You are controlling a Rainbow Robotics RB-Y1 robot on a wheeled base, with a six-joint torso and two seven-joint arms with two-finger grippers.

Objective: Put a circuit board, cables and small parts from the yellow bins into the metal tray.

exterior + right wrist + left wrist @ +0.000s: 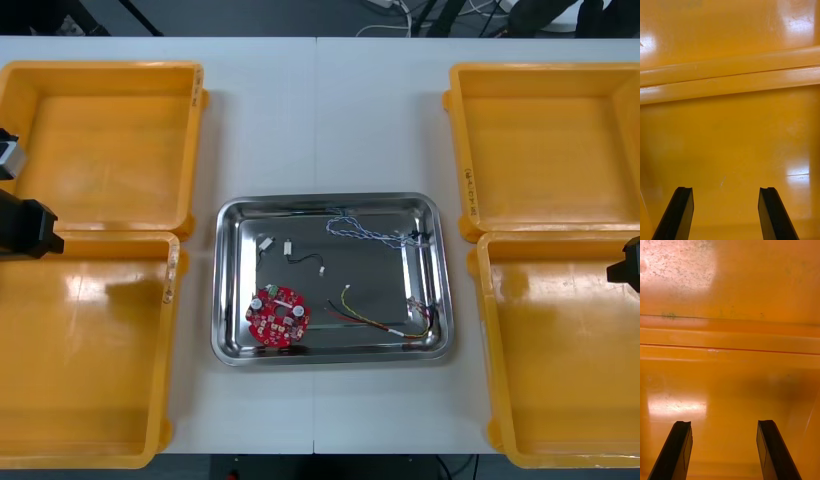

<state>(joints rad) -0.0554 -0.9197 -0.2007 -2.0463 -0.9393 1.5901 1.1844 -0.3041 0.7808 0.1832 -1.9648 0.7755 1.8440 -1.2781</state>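
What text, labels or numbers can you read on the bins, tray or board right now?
Nothing legible.
Far right yellow bin: printed strip on its rim facing the tray, too small to read.
Far left yellow bin: dark rim mark, too small to read.
Red circuit board in the metal tray: no readable print.
Left end effector and right end effector, open over bins: no markings.

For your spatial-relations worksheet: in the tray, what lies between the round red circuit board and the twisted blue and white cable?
In the front view, the black cable with white ends lies there.
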